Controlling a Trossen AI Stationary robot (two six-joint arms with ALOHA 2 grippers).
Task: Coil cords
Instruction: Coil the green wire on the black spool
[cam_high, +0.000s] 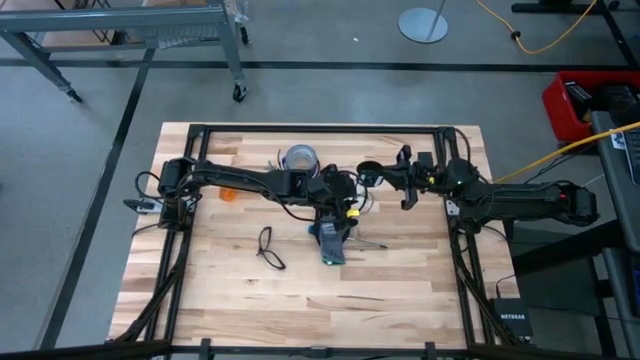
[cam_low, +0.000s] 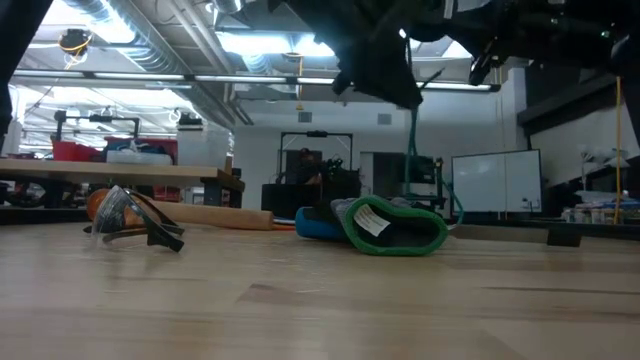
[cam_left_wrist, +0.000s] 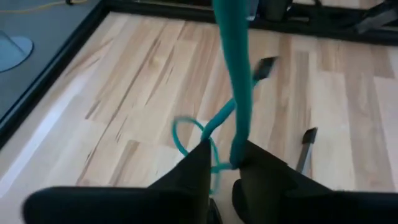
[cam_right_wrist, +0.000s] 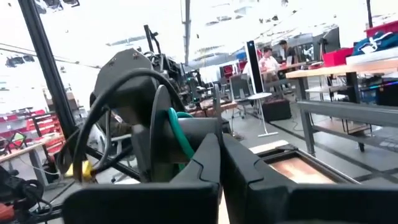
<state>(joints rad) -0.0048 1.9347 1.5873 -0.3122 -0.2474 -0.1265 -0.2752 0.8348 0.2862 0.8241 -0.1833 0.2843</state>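
Observation:
A teal cord (cam_left_wrist: 239, 93) runs up from between the fingers of my left gripper (cam_left_wrist: 222, 171), which stands open over the middle of the table (cam_high: 345, 205). Slack teal loops (cam_left_wrist: 186, 134) hang below it. In the low view the cord (cam_low: 411, 150) drops straight toward the table. My right gripper (cam_right_wrist: 219, 155) is shut close beside the left one (cam_high: 405, 185), with the teal cord (cam_right_wrist: 180, 134) at its fingertips. A pair of dark-framed glasses lies on the table to the left, untouched. My left gripper has the teal cord (cam_left_wrist: 237, 155) passing through the gap between its fingertips and lying against the inner side of one finger (cam_left_wrist: 252, 168). The gap is wider than the cord. My right gripper is shut where the teal cord (cam_right_wrist: 185, 155) meets its fingertips; the fingers hide the place of contact.
A black-and-blue glove with a green cuff (cam_high: 330, 245) lies just in front of the left gripper. A blue-grey tape roll (cam_high: 300, 157) stands at the far middle, and an orange object (cam_high: 228, 193) lies under the left arm. Bare wood stretches along the near edge (cam_high: 320, 310).

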